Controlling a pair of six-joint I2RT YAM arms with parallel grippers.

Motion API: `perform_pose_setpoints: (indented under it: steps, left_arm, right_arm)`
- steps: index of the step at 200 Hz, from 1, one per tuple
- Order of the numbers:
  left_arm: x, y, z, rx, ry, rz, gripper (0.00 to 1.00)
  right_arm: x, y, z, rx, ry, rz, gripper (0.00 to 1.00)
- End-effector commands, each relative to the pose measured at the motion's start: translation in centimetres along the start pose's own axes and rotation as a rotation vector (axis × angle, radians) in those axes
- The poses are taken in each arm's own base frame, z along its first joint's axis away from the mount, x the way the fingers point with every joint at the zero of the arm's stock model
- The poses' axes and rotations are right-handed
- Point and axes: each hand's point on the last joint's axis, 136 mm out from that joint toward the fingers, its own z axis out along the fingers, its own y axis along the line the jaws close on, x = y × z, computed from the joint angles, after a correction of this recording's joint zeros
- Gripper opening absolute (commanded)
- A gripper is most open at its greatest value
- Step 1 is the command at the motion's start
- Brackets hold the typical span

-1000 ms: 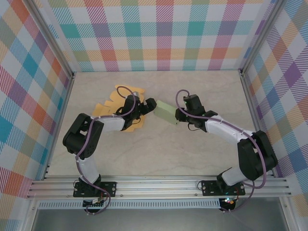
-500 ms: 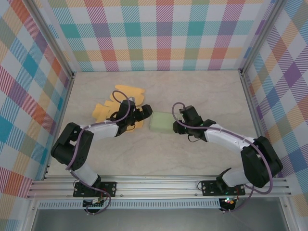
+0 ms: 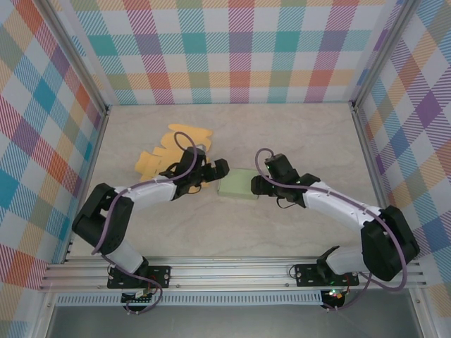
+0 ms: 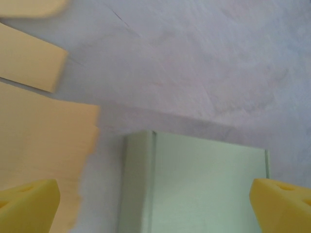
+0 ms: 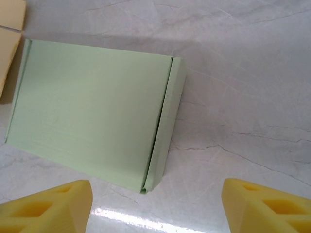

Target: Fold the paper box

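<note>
Green paper box lies flat on the surface, centre frame, between the 2 arms | left jaws spread wide, empty | right jaws parted, empty | risk: a one-sided nudge could slide it onto orange sheets or pop its flap

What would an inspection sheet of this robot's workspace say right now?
Surface: pale marbled table, flat.
Job's things: green paper box lying flat and closed between the two arms.
Clutter: yellow paper sheets beside the box's left end.
Grippers: left gripper open at the box's left end; right gripper open at its right end; neither holds anything.
Cables: purple cables loop along both arms.
Surroundings: checked walls on three sides; metal rail at the near edge.
</note>
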Motion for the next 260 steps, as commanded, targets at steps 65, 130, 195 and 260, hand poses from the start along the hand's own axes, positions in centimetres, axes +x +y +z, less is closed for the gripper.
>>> perform_pose_setpoints:
  steps: [65, 130, 195, 260]
  left_arm:
    - [4.6, -4.2, 5.0, 0.097, 0.162, 0.042, 1.0]
    - [4.1, -11.8, 12.2, 0.226, 0.193, 0.004, 1.0]
    - [3.5, -18.3, 18.9, 0.285, 0.178, -0.064, 1.0]
    - [-0.1, -17.3, 12.7, 0.206, 0.038, 0.002, 1.0]
  right_arm:
    - [-0.8, -1.5, 4.9, -0.01, 0.075, 0.115, 0.43]
    - [-4.9, -8.5, 5.4, 0.072, 0.046, 0.186, 0.36]
    - [-8.8, -15.4, 4.1, 0.164, -0.004, 0.241, 0.39]
    - [-10.6, -14.8, 0.3, 0.166, -0.044, 0.215, 0.61]
